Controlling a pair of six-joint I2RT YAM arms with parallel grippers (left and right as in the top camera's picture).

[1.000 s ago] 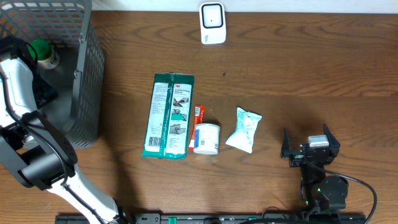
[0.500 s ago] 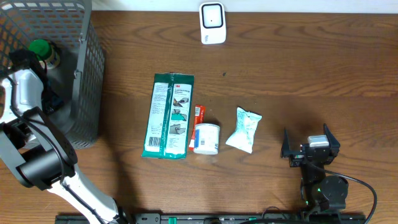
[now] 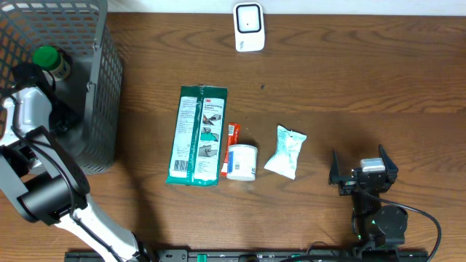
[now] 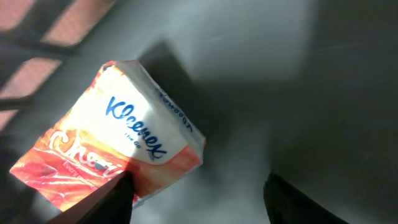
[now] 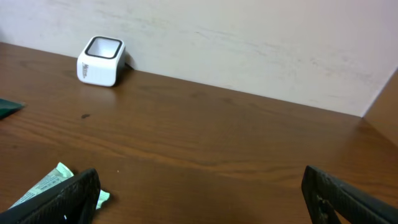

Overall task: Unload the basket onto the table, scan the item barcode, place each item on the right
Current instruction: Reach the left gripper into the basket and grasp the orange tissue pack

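We are holding our left fingers (image 4: 117, 200) apart beside the soft orange-and-white tissue pack (image 4: 112, 140); it should be sitting between them. Right fingers (image 5: 59, 199) are standing apart.

**Left arm in the basket, right gripper open**

The left arm (image 3: 29, 109) reaches into the grey basket (image 3: 102, 87) at the left end of the table (image 3: 364, 87), near a green-capped bottle (image 3: 49, 62). Its tip is probably low inside, but this is hard to see. The white scanner (image 3: 249, 27) stands at the far edge. In the middle lie a green pack (image 3: 198, 135), a white tub (image 3: 242, 161) and a pale packet (image 3: 286, 151). The right gripper (image 3: 360, 171) is wide open near the front edge.
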